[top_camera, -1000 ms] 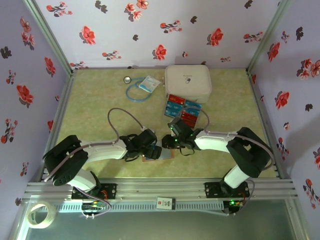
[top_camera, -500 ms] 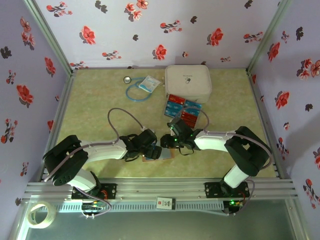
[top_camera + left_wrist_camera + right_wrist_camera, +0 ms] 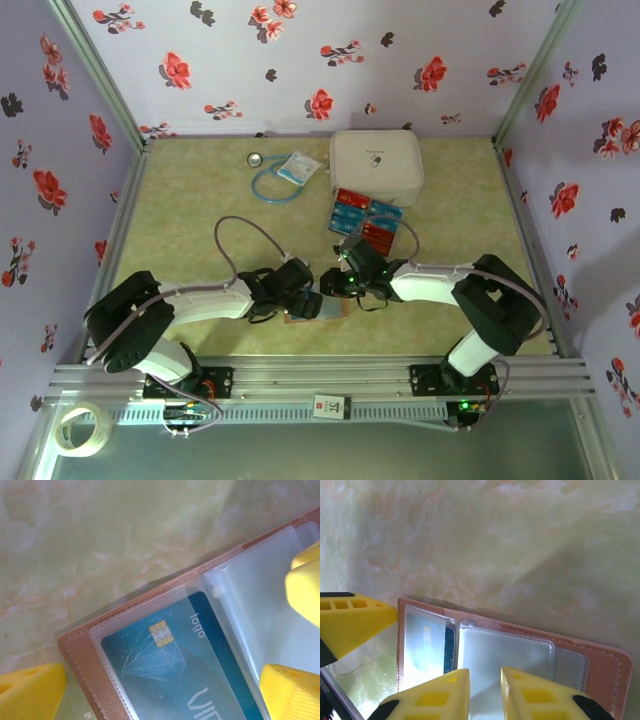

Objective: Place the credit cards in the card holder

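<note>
The right gripper (image 3: 482, 680) has narrowed its yellow fingers to a slim gap over a clear plastic sleeve; I cannot tell whether they pinch it. Nothing else has shifted. The stitched pinkish-brown leather card holder (image 3: 320, 308) lies open at the middle of the marbled green worktop's (image 3: 190, 230) near edge. The left gripper (image 3: 306, 303) straddles it, spread wide and holding nothing. A glossy blue chip card (image 3: 165, 665) sits in a sleeve. Loose red and blue cards (image 3: 365, 220) lie beside the white rounded case (image 3: 376, 165).

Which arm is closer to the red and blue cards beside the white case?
Right. The right end effector is over the wallet, just on the near side of the cards; the left end effector is beside it, slightly farther from them.
</note>
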Action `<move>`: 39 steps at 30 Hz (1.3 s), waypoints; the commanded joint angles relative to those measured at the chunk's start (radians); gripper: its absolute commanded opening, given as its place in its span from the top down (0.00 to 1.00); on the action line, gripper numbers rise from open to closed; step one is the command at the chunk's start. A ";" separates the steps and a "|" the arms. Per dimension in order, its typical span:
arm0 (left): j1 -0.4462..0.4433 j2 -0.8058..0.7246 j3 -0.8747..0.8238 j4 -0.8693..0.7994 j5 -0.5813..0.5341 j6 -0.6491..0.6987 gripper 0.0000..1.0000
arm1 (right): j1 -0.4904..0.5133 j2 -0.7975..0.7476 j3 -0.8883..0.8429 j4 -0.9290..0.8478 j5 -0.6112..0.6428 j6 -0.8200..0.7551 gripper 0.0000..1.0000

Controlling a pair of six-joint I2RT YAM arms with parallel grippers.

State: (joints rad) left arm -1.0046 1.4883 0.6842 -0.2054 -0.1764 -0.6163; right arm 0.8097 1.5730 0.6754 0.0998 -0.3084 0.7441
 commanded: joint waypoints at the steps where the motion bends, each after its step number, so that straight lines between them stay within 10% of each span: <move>1: -0.003 -0.043 -0.004 -0.054 -0.029 0.020 0.00 | -0.002 -0.047 0.009 -0.071 0.045 -0.028 0.80; 14: -0.014 -0.086 0.078 -0.114 -0.014 0.000 0.00 | -0.017 -0.034 0.051 -0.200 0.103 -0.161 1.00; 39: -0.055 0.008 0.058 -0.052 -0.034 -0.035 0.00 | -0.017 0.051 0.052 -0.121 0.023 -0.137 1.00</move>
State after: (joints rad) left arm -1.0519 1.4818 0.7563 -0.2619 -0.1841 -0.6445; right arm 0.7918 1.6035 0.7136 -0.0311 -0.2672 0.6018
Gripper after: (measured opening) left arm 0.997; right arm 0.040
